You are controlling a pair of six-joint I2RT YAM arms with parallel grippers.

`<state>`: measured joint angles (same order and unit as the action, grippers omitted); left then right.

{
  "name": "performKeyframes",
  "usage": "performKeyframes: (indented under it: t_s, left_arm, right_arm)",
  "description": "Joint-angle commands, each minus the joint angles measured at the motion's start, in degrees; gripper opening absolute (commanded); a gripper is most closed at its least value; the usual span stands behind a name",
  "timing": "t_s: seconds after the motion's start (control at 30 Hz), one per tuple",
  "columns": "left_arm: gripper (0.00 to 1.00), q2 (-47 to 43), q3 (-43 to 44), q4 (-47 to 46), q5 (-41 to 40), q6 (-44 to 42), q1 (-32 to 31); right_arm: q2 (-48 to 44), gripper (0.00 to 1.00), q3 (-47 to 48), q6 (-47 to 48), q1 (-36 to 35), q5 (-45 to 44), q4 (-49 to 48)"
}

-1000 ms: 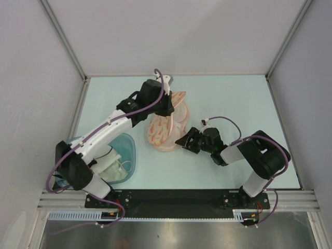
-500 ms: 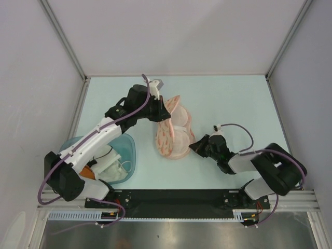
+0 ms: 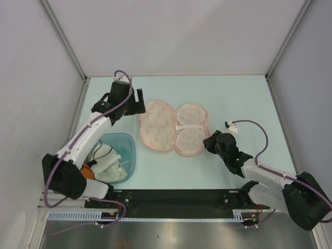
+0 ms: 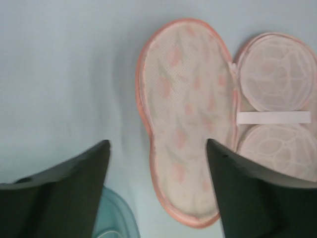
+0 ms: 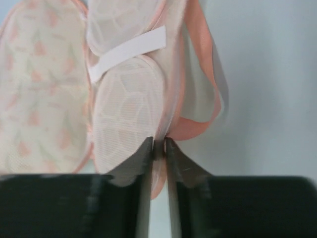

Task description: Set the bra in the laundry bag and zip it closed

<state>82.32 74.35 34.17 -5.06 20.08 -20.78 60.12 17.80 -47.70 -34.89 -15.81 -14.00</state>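
Laundry bag is laid open and flat on the worktop, lining upward, between the two hands. Its edge is pinched between the closed fingers of the right hand. The left hand is held spread wide, gripping nothing, with the bag's patterned half just ahead of it. An orange scrap, seemingly the bra, is glimpsed in the teal tub behind that hand.

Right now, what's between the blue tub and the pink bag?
Nothing, just a strip of bare table between the teal tub and the laundry bag. The top view shows it.
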Motion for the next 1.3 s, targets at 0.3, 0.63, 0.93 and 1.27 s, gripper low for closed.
performKeyframes:
  t_s: [0.3,0.63,0.93,1.27]
  left_arm:
    - [1.0,-41.4,-19.0,23.8,-13.8,16.9,3.5]
    - [0.9,-47.0,-18.6,34.6,-20.1,25.2,10.1]
    - [1.0,-39.9,-19.9,28.4,-11.3,14.1,33.6]
    - [1.0,-45.5,-20.3,25.9,-12.3,16.6,34.3]
  right_arm:
    - [-4.7,0.84,10.1,11.6,-2.2,1.7,26.0]
    - [-12.0,0.82,9.3,10.2,-8.4,9.0,28.2]
    - [-9.8,0.85,8.2,9.6,-8.1,8.8,22.5]
    - [11.6,0.68,20.5,10.5,-8.3,0.6,12.8]
